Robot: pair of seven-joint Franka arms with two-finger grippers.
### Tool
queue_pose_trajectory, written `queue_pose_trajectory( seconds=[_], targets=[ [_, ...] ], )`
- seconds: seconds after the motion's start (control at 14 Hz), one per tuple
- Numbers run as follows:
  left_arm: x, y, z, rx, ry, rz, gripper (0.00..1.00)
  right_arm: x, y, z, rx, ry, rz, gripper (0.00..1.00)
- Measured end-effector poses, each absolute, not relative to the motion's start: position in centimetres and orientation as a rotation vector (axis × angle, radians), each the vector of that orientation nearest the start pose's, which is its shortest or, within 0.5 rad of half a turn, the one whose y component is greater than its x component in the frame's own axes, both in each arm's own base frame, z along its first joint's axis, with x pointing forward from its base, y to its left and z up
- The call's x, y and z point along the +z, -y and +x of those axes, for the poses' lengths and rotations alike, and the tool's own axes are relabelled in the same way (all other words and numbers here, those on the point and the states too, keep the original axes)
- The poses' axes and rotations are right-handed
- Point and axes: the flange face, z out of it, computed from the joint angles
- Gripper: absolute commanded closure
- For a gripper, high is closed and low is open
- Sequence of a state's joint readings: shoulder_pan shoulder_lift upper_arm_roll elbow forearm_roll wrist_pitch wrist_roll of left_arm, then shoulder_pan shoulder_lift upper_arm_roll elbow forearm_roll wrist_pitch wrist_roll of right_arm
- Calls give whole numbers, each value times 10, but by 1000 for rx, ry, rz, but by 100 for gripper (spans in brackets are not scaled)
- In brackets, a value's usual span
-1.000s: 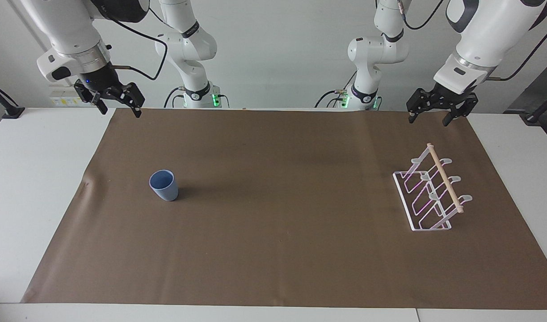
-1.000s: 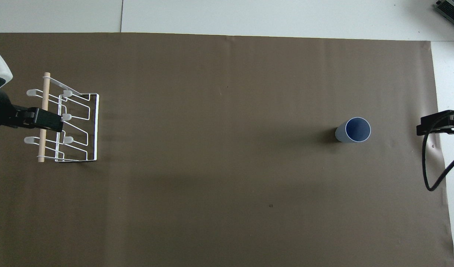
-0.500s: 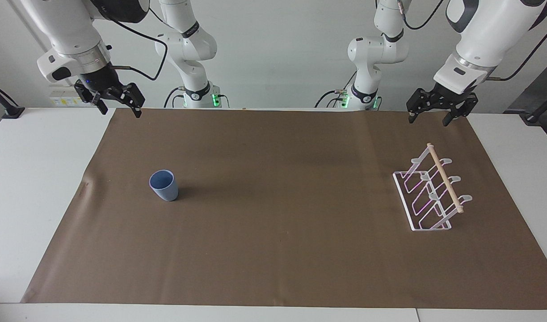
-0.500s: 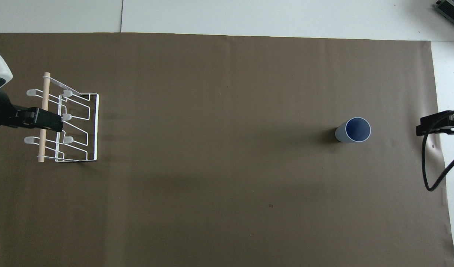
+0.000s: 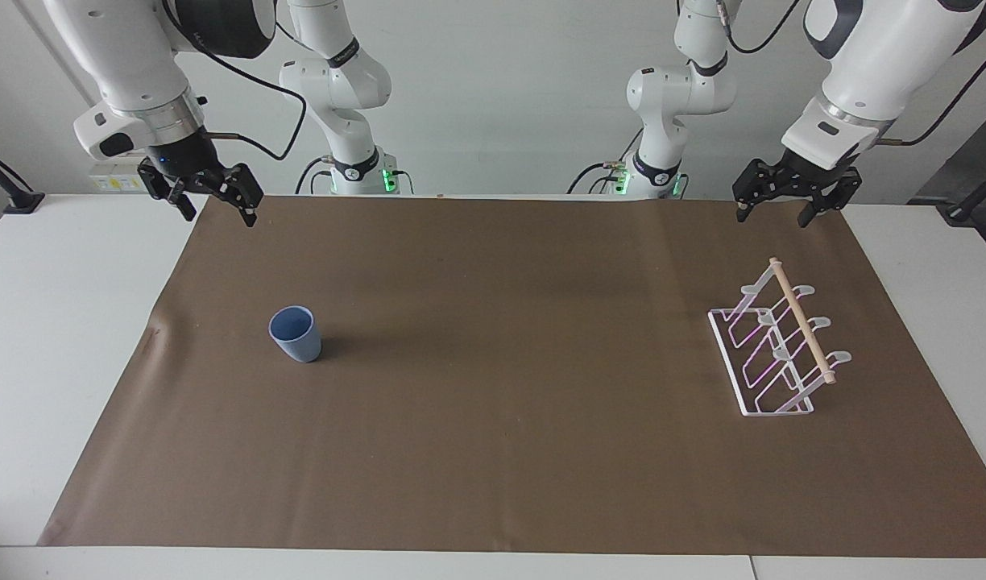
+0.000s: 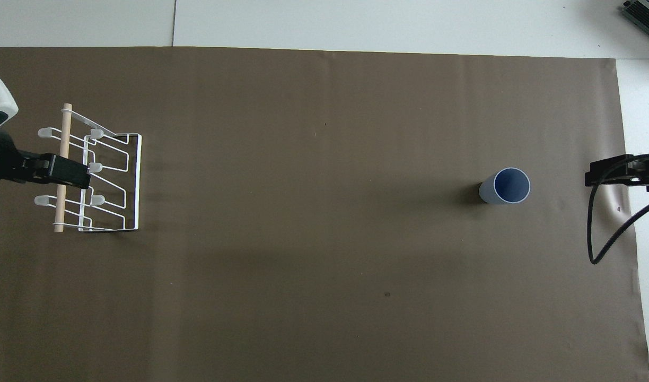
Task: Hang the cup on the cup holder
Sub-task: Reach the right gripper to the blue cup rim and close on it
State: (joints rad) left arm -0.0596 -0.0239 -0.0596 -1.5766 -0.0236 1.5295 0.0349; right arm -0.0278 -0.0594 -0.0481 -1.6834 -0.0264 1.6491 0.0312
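The light-blue cup (image 5: 295,333) stands upright on the brown mat toward the right arm's end, and also shows in the overhead view (image 6: 506,186). The white wire cup holder (image 5: 775,346) with its wooden dowel stands toward the left arm's end, seen from overhead too (image 6: 112,175). My right gripper (image 5: 217,211) is open and empty, raised over the mat's side edge, apart from the cup; its tip shows in the overhead view (image 6: 608,175). My left gripper (image 5: 772,216) is open and empty, raised well above the holder; from overhead (image 6: 64,171) it overlaps the dowel.
The brown mat (image 5: 509,451) covers most of the white table (image 5: 50,338). A black cable (image 6: 600,233) hangs from the right arm over the mat's edge.
My right gripper has come down a little and moved slightly toward the cup. The left arm, cup and holder have not moved.
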Motion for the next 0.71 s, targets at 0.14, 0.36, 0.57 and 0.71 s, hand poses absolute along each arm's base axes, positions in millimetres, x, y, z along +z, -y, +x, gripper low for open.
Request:
queue_pose_trajectory(
  seconds=[0.14, 0.36, 0.57, 0.71],
  targets=[
    [631, 68, 539, 38, -245, -3153, 0, 597, 44, 544, -66, -158, -3161, 0],
    [631, 68, 539, 38, -245, -3153, 0, 557, 41, 550, -107, -144, -3160, 0],
    [631, 68, 539, 38, -245, -3153, 0, 516, 39, 550, -108, -86, -3163, 0],
    [631, 68, 539, 38, -245, -3153, 0, 495, 39, 549, -100, -35, -3165, 0]
  ],
)
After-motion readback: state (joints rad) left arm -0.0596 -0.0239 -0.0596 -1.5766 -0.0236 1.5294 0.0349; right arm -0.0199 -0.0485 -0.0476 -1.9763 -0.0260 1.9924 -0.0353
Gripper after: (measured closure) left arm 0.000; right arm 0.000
